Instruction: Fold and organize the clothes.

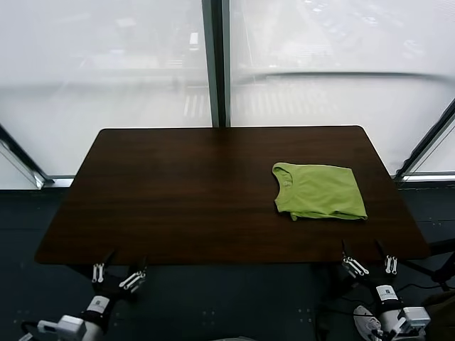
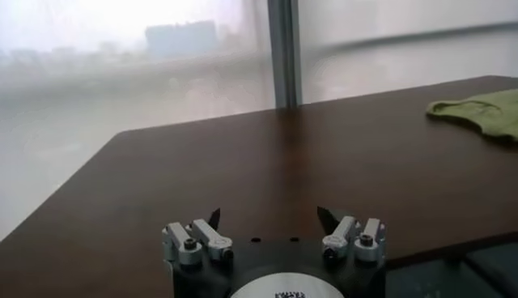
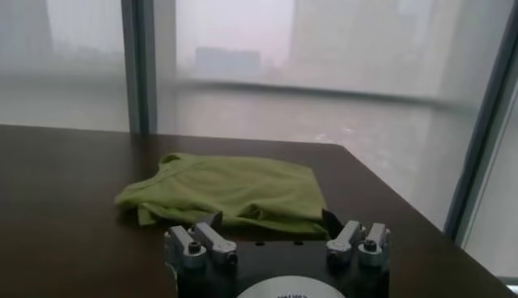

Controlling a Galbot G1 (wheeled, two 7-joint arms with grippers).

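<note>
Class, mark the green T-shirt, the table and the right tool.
green T-shirt [image 1: 321, 192], head view, middle of the folded fabric.
table [image 1: 178, 192], head view, bare top.
right tool [image 1: 370, 257], head view, between its open fingertips.

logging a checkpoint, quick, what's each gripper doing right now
left gripper: open, holding nothing, below the table's near edge.
right gripper: open, holding nothing, short of the T-shirt.
</note>
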